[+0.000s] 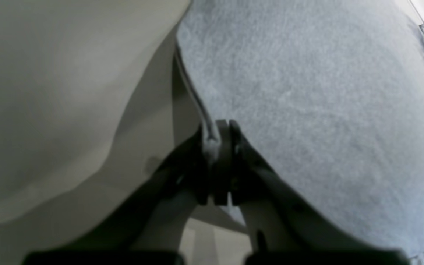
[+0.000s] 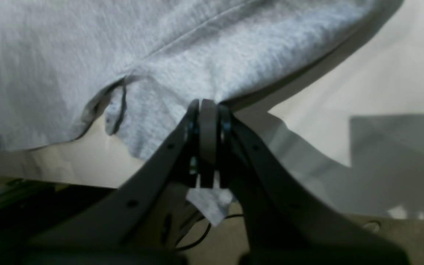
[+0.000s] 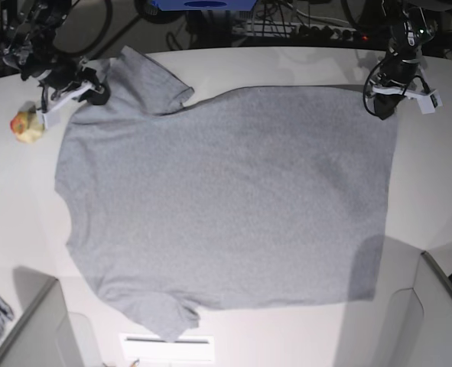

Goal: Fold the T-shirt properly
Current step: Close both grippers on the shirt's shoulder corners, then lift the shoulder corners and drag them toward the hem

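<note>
- I see the T-shirt (image 3: 226,202) spread flat and plain side up across the white tabletop (image 3: 432,176), with both sleeves toward the base view's left and the hem toward its right
- My left claw (image 1: 219,140) has its jaws pinched together on the hem edge at the far corner; the left wrist view shows grey fabric caught between them
- My right claw (image 2: 206,121) is likewise clamped on fabric near the far sleeve and shoulder, with a small tab of cloth poking out behind the jaws in the right wrist view
- I judge 0 folds made so far: no layer lies doubled over anywhere, so the work is at its start, with only the 2 far-edge grips taken
- What I reckon is left is all the folding itself
- A small yellow-and-red toy (image 3: 27,127) sits on the tabletop just beside the far sleeve, clear of the cloth
</note>
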Tool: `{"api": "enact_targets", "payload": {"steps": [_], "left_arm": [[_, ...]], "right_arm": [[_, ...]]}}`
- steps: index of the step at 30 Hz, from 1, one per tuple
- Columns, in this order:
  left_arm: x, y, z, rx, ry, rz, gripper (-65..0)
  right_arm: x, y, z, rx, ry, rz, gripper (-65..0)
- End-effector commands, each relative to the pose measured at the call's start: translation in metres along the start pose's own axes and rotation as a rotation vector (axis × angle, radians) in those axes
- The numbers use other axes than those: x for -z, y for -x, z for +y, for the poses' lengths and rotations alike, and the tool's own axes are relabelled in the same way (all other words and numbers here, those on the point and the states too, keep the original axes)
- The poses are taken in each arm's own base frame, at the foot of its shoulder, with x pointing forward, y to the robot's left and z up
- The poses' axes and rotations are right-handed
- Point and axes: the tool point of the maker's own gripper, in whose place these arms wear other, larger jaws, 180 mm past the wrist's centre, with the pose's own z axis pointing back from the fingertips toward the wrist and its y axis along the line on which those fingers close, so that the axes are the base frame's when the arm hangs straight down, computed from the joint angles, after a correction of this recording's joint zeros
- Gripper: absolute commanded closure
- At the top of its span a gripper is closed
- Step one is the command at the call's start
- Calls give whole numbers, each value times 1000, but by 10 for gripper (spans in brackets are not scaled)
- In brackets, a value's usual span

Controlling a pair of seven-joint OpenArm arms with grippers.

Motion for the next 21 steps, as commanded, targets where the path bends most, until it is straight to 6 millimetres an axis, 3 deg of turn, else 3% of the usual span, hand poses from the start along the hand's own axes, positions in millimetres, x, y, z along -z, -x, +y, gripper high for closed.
{"api": "enact_targets", "payload": {"steps": [1,11,21], "left_arm": [[-3,-11,-8,18,26,-35,0],[13,-30,-47,25,121,-74,0],[33,-50,-62,-32,119,-48,0]], "right_arm": [[-6,-15,9,-35,-20,-42,0],[-13,-59,43,-145,-59,-84,0],[-16,-100,64,-111,-92,-131,0]]}}
